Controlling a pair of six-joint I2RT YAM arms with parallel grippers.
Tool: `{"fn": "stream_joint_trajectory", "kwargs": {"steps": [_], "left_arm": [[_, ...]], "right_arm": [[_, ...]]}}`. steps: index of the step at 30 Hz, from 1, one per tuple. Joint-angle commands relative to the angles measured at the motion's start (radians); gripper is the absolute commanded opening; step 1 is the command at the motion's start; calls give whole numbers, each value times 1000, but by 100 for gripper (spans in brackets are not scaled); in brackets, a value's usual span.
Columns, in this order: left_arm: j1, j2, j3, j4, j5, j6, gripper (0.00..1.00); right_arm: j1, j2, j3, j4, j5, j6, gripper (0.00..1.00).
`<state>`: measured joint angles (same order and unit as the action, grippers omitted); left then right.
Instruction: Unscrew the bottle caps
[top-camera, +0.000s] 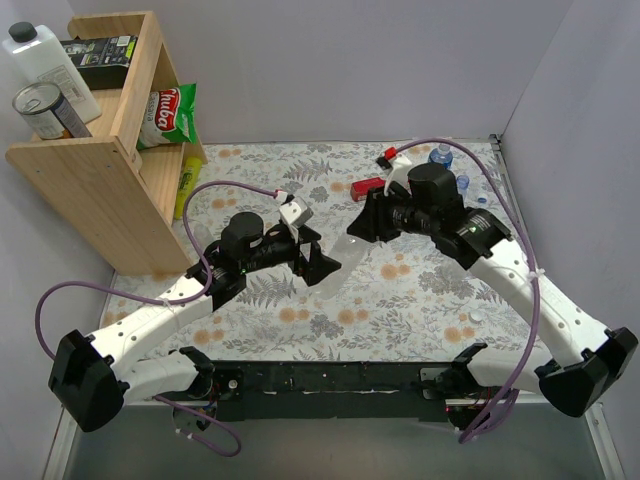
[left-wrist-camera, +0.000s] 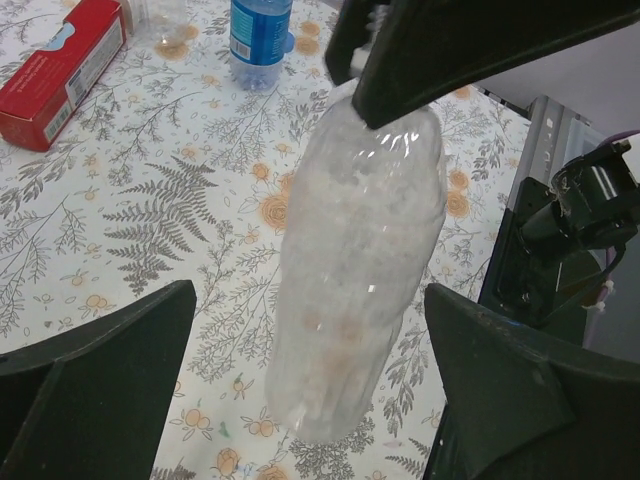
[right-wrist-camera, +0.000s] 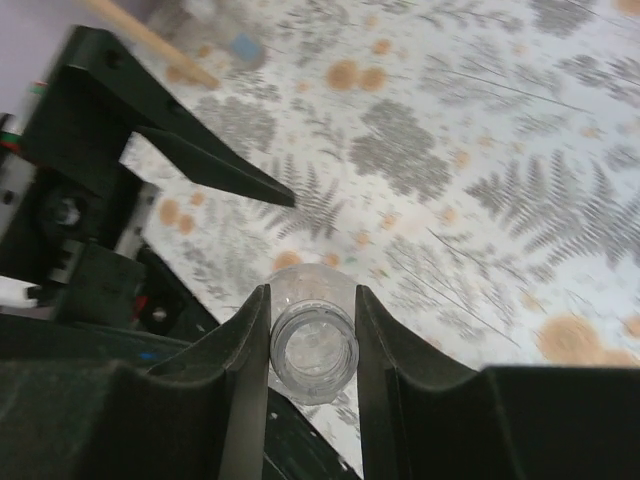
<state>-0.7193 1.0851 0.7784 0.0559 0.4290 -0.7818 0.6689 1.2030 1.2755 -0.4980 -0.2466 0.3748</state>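
A clear crinkly bottle (left-wrist-camera: 355, 270) hangs tilted above the floral table, between my two grippers (top-camera: 335, 265). My right gripper (right-wrist-camera: 313, 345) is shut on its neck; the bottle's mouth (right-wrist-camera: 313, 352) shows open, with no cap on it. My left gripper (left-wrist-camera: 310, 390) is open, with one finger (left-wrist-camera: 100, 380) well off each side of the bottle's lower body and not touching it. In the top view the left gripper (top-camera: 315, 262) and right gripper (top-camera: 362, 225) face each other mid-table. A small whitish round thing (top-camera: 476, 316), perhaps a loose cap, lies on the table by the right arm.
A blue-labelled bottle (left-wrist-camera: 258, 35), another clear bottle (left-wrist-camera: 160, 15) and a long red box (left-wrist-camera: 60, 70) stand at the back. These bottles (top-camera: 441, 155) sit behind the right arm. A wooden shelf (top-camera: 100, 170) with a jug and a can is at the far left.
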Motion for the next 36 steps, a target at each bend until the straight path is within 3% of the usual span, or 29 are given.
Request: {"fn": "stream_joint_trajectory", "kwargs": {"steps": [1, 7, 11, 26, 36], "left_arm": [[0, -14, 2, 15, -36, -33, 98], [40, -8, 2, 35, -7, -73, 98], [49, -7, 10, 22, -33, -79, 98], [49, -11, 9, 18, -49, -79, 98], [49, -11, 10, 16, -50, -76, 98]], "right_arm": [[-3, -98, 39, -255, 382, -68, 1], [-26, -252, -96, -413, 726, -16, 1], [-46, -347, -174, -416, 854, 12, 1], [-98, -459, -386, -358, 1033, 21, 1], [-117, -477, -409, -329, 1069, 16, 1]]}}
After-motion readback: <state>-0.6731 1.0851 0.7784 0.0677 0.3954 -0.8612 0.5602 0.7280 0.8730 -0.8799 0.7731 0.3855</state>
